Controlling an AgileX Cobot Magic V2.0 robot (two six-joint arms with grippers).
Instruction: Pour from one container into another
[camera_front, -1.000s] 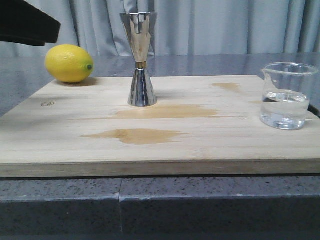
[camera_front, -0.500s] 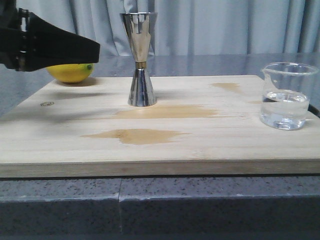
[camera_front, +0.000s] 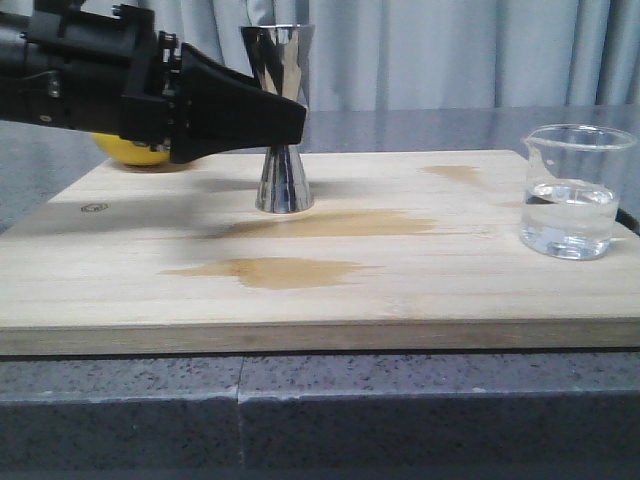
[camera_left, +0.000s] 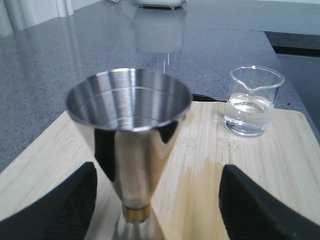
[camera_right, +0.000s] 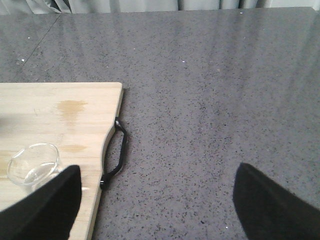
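The steel jigger (camera_front: 284, 180) stands upright on the wooden board (camera_front: 400, 280), left of middle. My left gripper (camera_front: 296, 124) reaches in from the left at the level of the jigger's waist. In the left wrist view the jigger (camera_left: 131, 145) stands between the open fingers (camera_left: 55, 207), nearer one of them, and neither touches it. The glass beaker (camera_front: 569, 192), about half full of clear liquid, stands at the board's right edge and shows as the beaker (camera_left: 252, 101) beyond the jigger. My right gripper (camera_right: 157, 202) hangs open over the counter beside the board, the beaker (camera_right: 31, 165) just off one finger.
A yellow lemon (camera_front: 128, 152) lies at the board's back left, mostly hidden behind my left arm. Darker damp patches (camera_front: 270, 270) mark the board's middle. A black handle (camera_right: 118, 152) is on the board's right end. Grey stone counter (camera_right: 210, 100) surrounds the board.
My left arm has swept in from the left edge toward the right, now covering most of the lemon and bringing its open fingers around the jigger. Jigger and beaker have not moved.
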